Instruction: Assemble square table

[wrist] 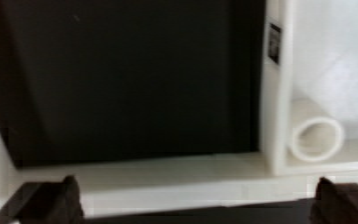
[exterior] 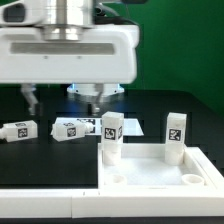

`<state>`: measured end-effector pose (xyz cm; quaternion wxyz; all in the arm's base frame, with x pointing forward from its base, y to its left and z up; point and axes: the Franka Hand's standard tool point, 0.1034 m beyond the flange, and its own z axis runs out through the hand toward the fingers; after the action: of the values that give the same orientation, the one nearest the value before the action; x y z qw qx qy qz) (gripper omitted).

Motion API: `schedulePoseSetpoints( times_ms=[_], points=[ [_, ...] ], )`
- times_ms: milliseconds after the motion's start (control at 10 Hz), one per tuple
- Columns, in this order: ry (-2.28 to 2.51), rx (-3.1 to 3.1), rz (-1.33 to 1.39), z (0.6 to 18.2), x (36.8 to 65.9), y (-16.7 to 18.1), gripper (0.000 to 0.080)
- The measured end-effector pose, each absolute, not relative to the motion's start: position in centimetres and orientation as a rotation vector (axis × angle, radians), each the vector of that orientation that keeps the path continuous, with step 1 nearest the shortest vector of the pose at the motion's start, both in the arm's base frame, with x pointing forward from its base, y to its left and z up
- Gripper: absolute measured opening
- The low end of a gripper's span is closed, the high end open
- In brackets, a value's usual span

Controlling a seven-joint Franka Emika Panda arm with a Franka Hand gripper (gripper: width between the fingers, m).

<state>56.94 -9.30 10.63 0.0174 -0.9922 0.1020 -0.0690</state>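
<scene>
The white square table top (exterior: pixel 160 172) lies at the exterior view's lower right, with two empty round sockets near its front corners. Two white tagged legs stand upright at its far corners, one at the left (exterior: pixel 111 136) and one at the right (exterior: pixel 175 136). Two more legs lie on the black table, one (exterior: pixel 20 130) at the far left and one (exterior: pixel 72 127) beside it. My gripper (exterior: pixel 63 100) hangs above the lying legs, open and empty. In the wrist view the gripper (wrist: pixel 194 205) is wide open over the top's white rim (wrist: pixel 158 168) and a socket (wrist: pixel 314 140).
A flat white surface (exterior: pixel 40 205) fills the exterior view's lower left corner, next to the table top. The black table mat (exterior: pixel 150 105) runs behind the legs up to a green backdrop. In the wrist view the table top's tag (wrist: pixel 274 45) shows on the rim.
</scene>
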Motion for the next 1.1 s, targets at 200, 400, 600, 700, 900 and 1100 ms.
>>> schedulePoseSetpoints(
  times_ms=[200, 400, 600, 700, 900, 1100],
  points=[
    [0.324, -3.079, -0.217, 10.8, 57.0, -8.6, 0.0649],
    [0.325, -3.08, -0.213, 10.7, 56.9, -8.7, 0.0649],
    [0.477, -3.044, -0.181, 9.9, 55.6, -10.2, 0.0649],
    [0.568, -3.029, -0.147, 9.4, 54.2, -10.9, 0.0649],
    [0.752, -2.973, -0.044, 8.5, 51.9, -10.7, 0.0649],
    [0.75, -2.974, -0.043, 8.5, 51.9, -10.6, 0.0649]
  ],
)
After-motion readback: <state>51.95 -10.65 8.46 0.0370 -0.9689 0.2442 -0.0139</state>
